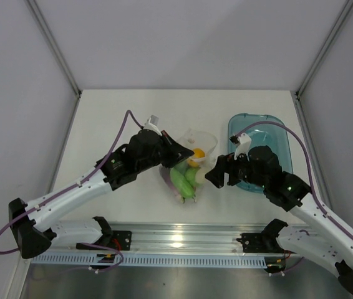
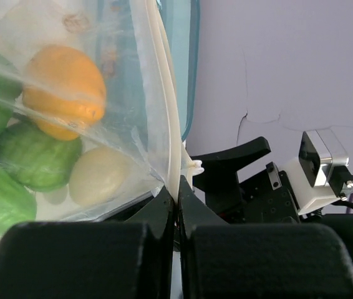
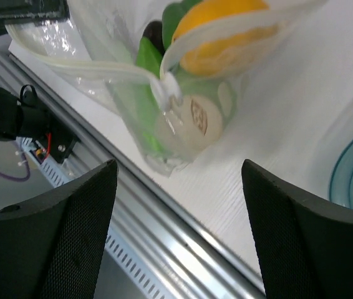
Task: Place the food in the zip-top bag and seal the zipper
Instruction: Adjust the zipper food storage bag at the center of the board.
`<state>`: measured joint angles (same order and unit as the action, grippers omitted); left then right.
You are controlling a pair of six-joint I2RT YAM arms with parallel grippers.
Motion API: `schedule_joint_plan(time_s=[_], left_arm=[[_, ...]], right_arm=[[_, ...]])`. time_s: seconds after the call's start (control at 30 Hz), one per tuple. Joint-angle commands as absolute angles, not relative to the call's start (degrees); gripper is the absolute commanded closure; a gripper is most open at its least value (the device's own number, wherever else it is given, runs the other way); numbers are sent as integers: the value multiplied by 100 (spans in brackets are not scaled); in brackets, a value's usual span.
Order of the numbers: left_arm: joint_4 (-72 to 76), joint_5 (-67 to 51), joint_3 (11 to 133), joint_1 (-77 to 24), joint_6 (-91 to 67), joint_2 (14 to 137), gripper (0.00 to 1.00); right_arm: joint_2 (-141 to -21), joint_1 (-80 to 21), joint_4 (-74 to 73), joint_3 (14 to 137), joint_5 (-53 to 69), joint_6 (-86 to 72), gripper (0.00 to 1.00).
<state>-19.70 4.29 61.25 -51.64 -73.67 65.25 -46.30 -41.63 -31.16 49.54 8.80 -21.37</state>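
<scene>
We see the zip-top bag hanging above the middle of the table, with the food inside it: green pieces, an orange fruit and a pale piece. The left gripper reaches in from the left, and its jaws are pressed together on the bag's zipper edge. The right gripper is just right of the bag with its jaws spread, not touching it, and the teal tray is close behind it.

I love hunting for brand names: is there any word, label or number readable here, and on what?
No readable text anywhere in these views.
Brownish mark on or inside the zip-top bag: too blurred to read.
Teal tray: no lettering shows.
</scene>
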Motion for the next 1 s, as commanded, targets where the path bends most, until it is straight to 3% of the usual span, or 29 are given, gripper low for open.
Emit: schedule_joint_plan(time_s=[0.0, 0.3, 0.6, 0.67, 0.7, 0.73, 0.97], left_arm=[[-1582, 361, 6161, -5186, -7708, 6425, 100], [-1529, 290, 6135, -5186, -7787, 6486, 99], [-1459, 176, 6038, -5186, -7805, 6522, 99], [-1450, 150, 6038, -5186, -7761, 6530, 99], [-1459, 141, 6029, -5186, -7735, 6548, 99], [-1468, 141, 6029, -5177, -7726, 6548, 100], [-1327, -184, 5845, -4844, -7647, 6679, 99]], right_arm=[[-4517, -4184, -1795, 4747, 642, -1776, 19], [-4755, -4175, -248, 3929, 633, -1766, 27], [-4684, -4113, 720, 3463, 237, -1767, 43], [-4711, -4035, 773, 3472, 298, -1749, 65], [-4746, -3982, 773, 3524, 473, -1732, 87], [-4781, -3894, 730, 3568, 570, -1705, 97], [-4878, -3753, 405, 3814, 1485, -1477, 100]])
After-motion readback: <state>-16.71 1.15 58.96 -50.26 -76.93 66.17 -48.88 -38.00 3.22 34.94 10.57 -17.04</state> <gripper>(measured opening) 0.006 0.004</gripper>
